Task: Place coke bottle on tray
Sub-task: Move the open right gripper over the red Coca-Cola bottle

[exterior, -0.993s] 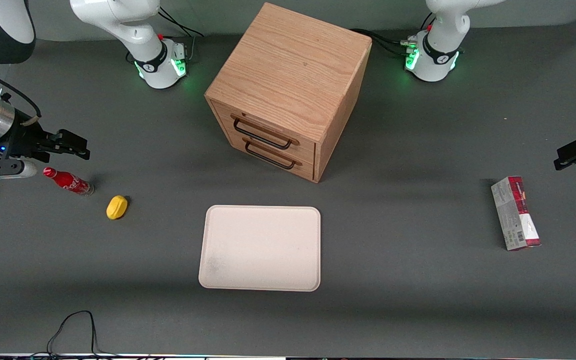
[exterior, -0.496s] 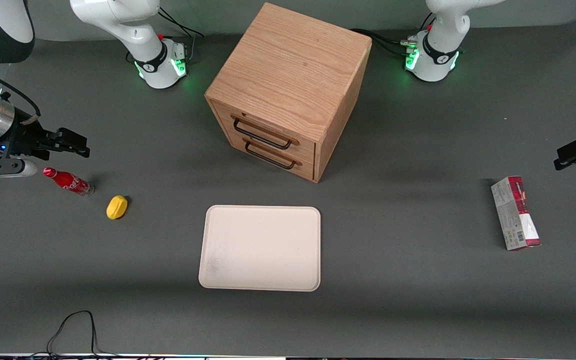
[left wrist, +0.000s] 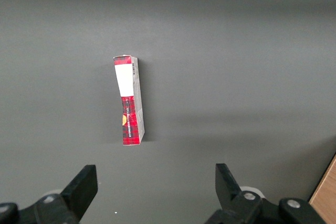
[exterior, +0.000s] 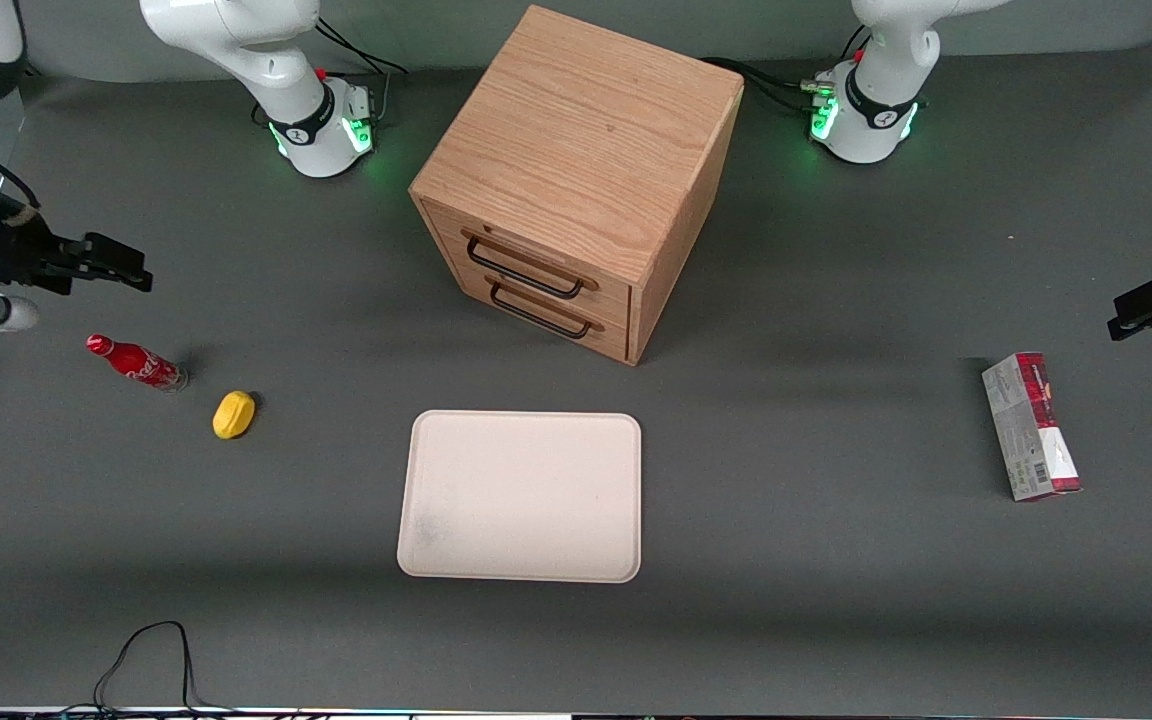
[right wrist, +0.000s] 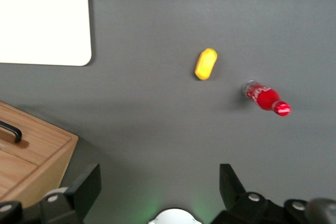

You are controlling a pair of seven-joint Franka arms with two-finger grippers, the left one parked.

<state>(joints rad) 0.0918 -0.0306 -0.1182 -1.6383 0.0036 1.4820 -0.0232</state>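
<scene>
The coke bottle [exterior: 136,363] [right wrist: 266,98], small and red with a red cap, lies on its side on the dark table toward the working arm's end. My gripper [exterior: 131,272] [right wrist: 160,182] hangs above the table, farther from the front camera than the bottle and apart from it. Its fingers are spread wide and hold nothing. The beige tray [exterior: 521,497] [right wrist: 42,19] lies flat near the middle of the table, nearer to the front camera than the cabinet, with nothing on it.
A yellow lemon-shaped object [exterior: 234,414] [right wrist: 206,64] sits between the bottle and the tray. A wooden two-drawer cabinet [exterior: 576,180] [right wrist: 31,156] stands mid-table. A red-and-grey carton [exterior: 1031,425] [left wrist: 129,100] lies toward the parked arm's end.
My gripper has drawn back from the bottle, moving away from the front camera and toward the working arm's end of the table. The bottle has not moved.
</scene>
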